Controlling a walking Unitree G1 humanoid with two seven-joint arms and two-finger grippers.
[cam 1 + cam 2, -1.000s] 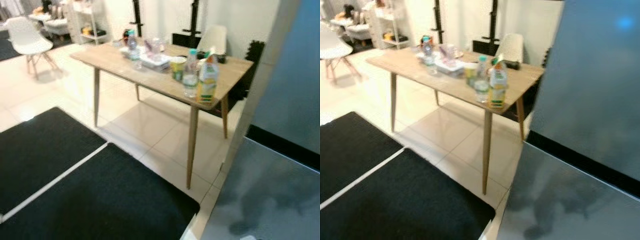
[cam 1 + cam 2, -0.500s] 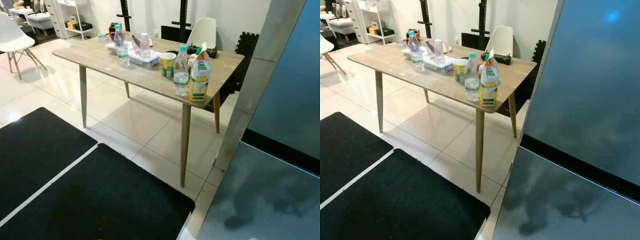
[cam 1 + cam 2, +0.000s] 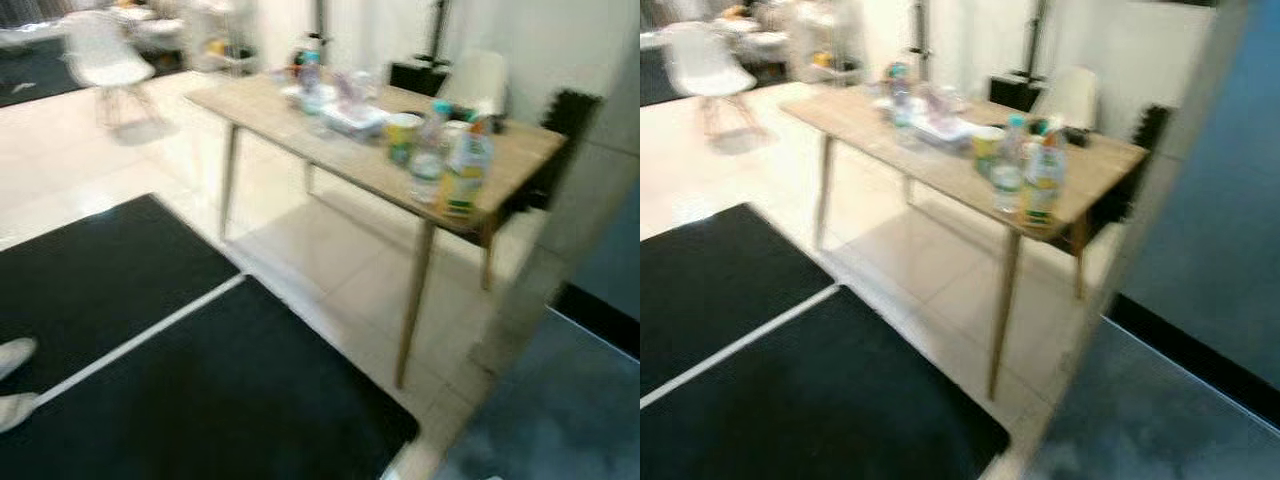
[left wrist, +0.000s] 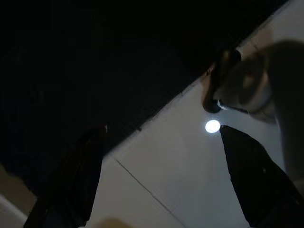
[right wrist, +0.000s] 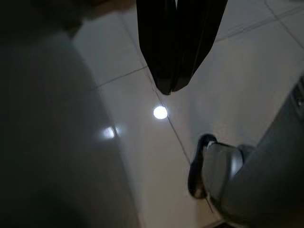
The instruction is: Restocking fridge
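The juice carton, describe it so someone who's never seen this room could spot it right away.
Find the wooden table by the fridge. At its near corner stand a clear water bottle and the juice carton. The carton is nearest the edge, yellow and green, not see-through.

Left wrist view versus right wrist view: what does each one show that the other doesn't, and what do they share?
Left wrist view: the left gripper with its fingers spread apart, above the edge of a black mat.
Right wrist view: the right gripper with its fingers pressed together, beside a dark grey surface that I cannot identify.
Both: a pale tiled floor, a bright lamp reflection on it, and what looks like one of the robot's feet.
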